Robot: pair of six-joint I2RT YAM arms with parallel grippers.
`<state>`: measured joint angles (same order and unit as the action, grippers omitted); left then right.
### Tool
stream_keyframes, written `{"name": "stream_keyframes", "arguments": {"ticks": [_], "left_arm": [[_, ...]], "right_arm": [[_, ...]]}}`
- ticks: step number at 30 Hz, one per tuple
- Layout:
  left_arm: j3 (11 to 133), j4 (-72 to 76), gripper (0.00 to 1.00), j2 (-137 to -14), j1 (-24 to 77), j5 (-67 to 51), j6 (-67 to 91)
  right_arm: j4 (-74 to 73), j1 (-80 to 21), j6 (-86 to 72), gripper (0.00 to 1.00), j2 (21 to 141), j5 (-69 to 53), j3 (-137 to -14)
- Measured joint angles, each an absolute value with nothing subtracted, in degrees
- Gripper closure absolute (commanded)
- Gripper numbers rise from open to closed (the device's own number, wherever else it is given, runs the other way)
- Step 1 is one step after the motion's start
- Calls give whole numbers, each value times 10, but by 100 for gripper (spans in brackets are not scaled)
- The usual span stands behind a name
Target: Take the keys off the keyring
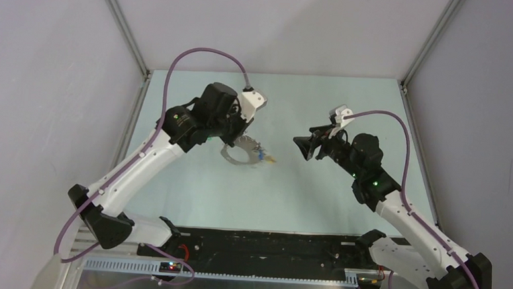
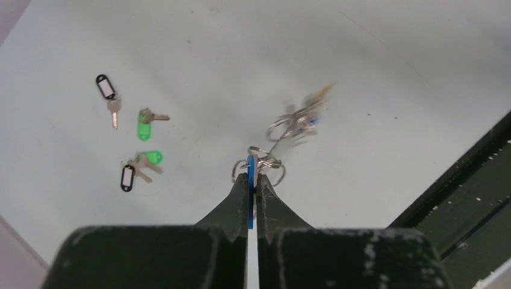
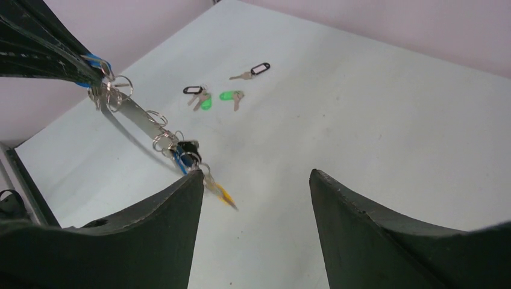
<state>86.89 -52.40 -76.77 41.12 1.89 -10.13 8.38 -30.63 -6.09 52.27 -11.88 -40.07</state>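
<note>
My left gripper (image 2: 251, 162) is shut on a blue key tag (image 2: 250, 195) and holds it in the air. The keyring (image 3: 135, 117) hangs from that tag as a thin silvery loop, seen edge-on; it also shows in the top view (image 1: 239, 155). Small rings and several keys cluster at its far end (image 3: 184, 150), with a yellow-headed key (image 3: 224, 194) lowest. In the left wrist view these keys (image 2: 301, 114) are blurred. My right gripper (image 3: 256, 174) is open and empty, close to the right of the hanging keys; in the top view (image 1: 301, 147) it faces them.
Loose keys lie on the table: one with a black tag (image 2: 106, 90), one with a green head (image 2: 144, 126), and a green and black pair (image 2: 140, 167). They also show in the right wrist view (image 3: 232, 96). A black rail (image 1: 268, 246) runs along the near edge.
</note>
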Motion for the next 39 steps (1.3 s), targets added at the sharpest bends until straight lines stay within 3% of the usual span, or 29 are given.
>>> {"name": "stream_keyframes", "arguments": {"ticks": [5,11,18,32,39], "left_arm": [[879,-528,100,-780,406,-1,-69],[880,-524,100,-799,402,176,55],[880,-498,100,-799,400,227,67],[878,-442,100,-779,411,223,25],[875,-396,100,-806,496,261,-111]], "right_arm": [[112,-306,-65,29,531,-131,-401],[129,-306,-65,28,531,-135,-401],[147,-304,-66,28,538,-140,-401],[175,-303,-71,28,563,-152,-401],[205,-303,-71,29,585,-173,-401]]}}
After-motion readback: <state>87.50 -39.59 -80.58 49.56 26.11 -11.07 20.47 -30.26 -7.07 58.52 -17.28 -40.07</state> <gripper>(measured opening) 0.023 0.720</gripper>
